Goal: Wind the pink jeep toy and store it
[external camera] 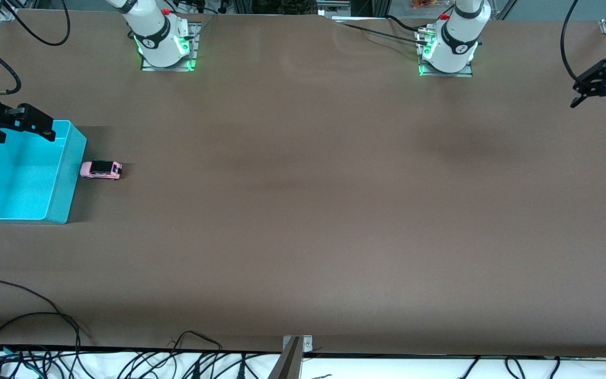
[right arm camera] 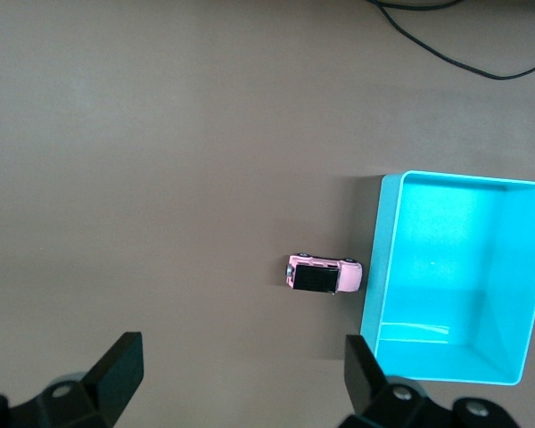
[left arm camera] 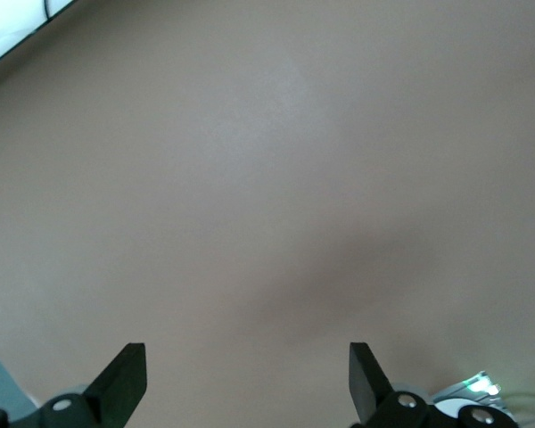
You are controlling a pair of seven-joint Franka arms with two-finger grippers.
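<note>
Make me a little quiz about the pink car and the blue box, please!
1. True or false: the pink jeep toy is inside the turquoise bin.
2. Which gripper is over the bin: A) left gripper or B) right gripper?
3. Fill in: both grippers' jaws are ____.

Key:
1. False; it sits on the table beside the bin.
2. B
3. open
</note>
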